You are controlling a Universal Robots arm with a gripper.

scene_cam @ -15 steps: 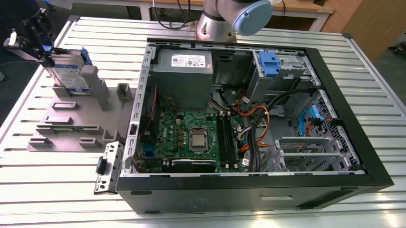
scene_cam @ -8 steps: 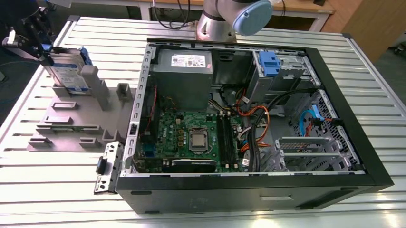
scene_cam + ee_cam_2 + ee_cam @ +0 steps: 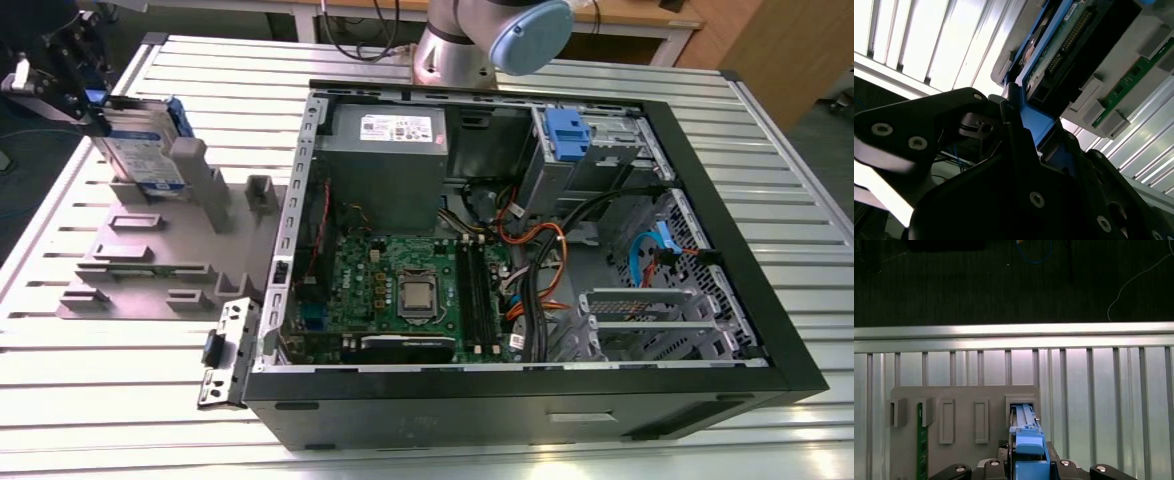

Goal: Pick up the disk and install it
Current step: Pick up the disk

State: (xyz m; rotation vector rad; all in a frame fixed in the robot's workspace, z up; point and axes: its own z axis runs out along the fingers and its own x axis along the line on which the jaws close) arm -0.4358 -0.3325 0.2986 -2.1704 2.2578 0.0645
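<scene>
The claw (image 3: pixel 96 108) is clenched on the top edge of the disk (image 3: pixel 140 152), its black fingers (image 3: pixel 1010 122) pressed to either side of the blue frame (image 3: pixel 1038 120) that carries the drive, as both wrist views show. The disk stands upright on edge, its white-and-blue label facing the exterior view, and its lower end sits at a slot of the grey fixture (image 3: pixel 160 245); whether it still rests on the bottom of that slot or hangs just clear of it I cannot tell. In the second wrist view the drive's underside shows a circuit board and a row of connector pins. A green memory stick (image 3: pixel 919 440) stands in another slot of the same fixture, well apart from the disk. The fixture lies on the slatted metal bench (image 3: pixel 667 75), at the exterior view's left. Just beside it, toward the exterior view's right, an open computer case (image 3: pixel 561 395) lies on its side with its motherboard (image 3: pixel 400 285) and power supply (image 3: pixel 387 135) exposed. A blue bracket (image 3: pixel 567 135) sits in the metal drive bay at the far corner of the case. The arm's base (image 3: pixel 467 45) rises from the bench behind the case
</scene>
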